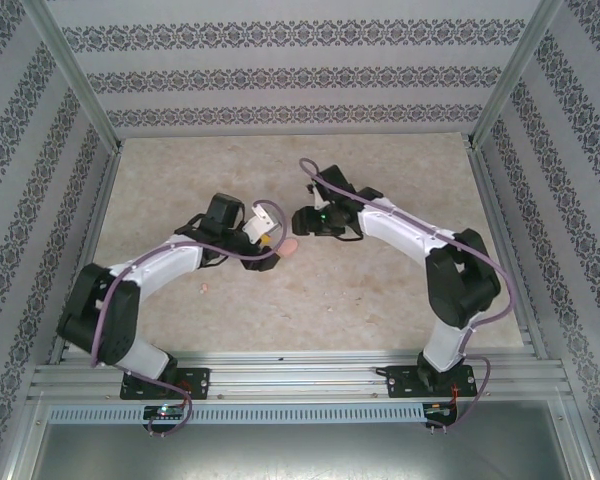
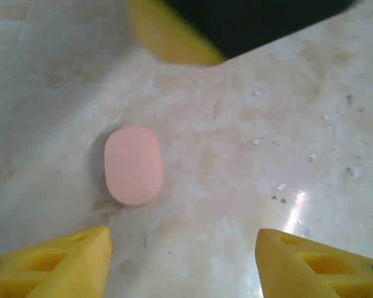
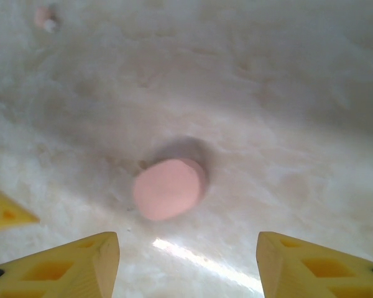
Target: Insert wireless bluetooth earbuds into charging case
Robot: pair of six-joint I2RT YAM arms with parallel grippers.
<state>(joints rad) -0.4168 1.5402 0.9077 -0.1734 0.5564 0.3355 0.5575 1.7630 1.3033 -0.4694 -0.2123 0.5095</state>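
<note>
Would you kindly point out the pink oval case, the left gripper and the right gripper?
pink oval case (image 2: 133, 164), left wrist view, middle of its top face.
left gripper (image 2: 182, 248), left wrist view, midway between its yellow fingertips.
right gripper (image 3: 187, 246), right wrist view, midway between its yellow fingertips.

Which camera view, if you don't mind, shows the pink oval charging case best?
The left wrist view: the pink charging case lies whole and sharp there. The right wrist view shows it blurred; the top external view, a tiny pink speck.
</note>
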